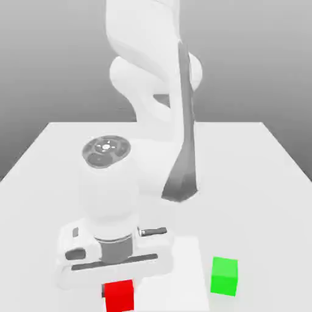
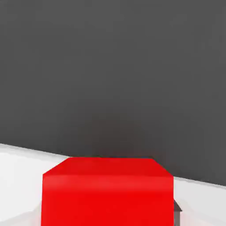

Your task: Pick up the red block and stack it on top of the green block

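The hand [image 1: 119,281] is low over the white counter [image 1: 268,177], directly above the red block [image 1: 119,296], which sits just beneath it at the near edge of the exterior view. Whether it grips the block cannot be told. In the hand view the red block [image 2: 107,192] looms close. The green block [image 1: 223,276] rests on the counter, apart from the hand, toward the exterior view's right.

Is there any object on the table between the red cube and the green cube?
Yes. In the exterior view, a flat white panel separates the red cube from the green cube.
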Motion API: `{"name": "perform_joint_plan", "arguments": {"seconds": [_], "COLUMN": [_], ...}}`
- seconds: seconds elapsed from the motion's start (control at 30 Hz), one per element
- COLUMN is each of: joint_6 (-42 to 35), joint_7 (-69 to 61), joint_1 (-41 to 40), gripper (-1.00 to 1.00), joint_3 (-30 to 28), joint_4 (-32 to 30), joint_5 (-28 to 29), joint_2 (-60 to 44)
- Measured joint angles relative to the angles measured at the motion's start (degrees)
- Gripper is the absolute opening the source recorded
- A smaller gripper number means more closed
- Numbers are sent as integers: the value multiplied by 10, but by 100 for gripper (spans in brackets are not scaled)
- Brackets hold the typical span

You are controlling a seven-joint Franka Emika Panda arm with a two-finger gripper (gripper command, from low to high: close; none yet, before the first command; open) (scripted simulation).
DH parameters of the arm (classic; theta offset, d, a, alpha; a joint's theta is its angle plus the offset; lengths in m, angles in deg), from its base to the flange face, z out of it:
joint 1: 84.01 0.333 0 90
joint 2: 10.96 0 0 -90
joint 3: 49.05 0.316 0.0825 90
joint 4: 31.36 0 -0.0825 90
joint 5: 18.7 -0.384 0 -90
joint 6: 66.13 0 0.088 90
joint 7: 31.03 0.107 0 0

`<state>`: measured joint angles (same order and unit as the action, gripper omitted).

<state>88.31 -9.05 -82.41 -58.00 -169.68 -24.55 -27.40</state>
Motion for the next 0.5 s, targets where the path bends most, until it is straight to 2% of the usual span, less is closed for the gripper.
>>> {"name": "perform_joint_plan", "arguments": {"seconds": [0.23, 0.4, 0.43, 0.5], "joint_6": [-36, 40, 51, 51], "joint_7": [-29, -33, -32, -32], "joint_1": [103, 138, 138, 138], "gripper": [-100, -100, 100, 100], "joint_3": [91, 112, 112, 112], "joint_4": [-70, -82, -82, -82], "joint_5": [50, 71, 73, 73], "joint_2": [107, 44, 33, 33]}}
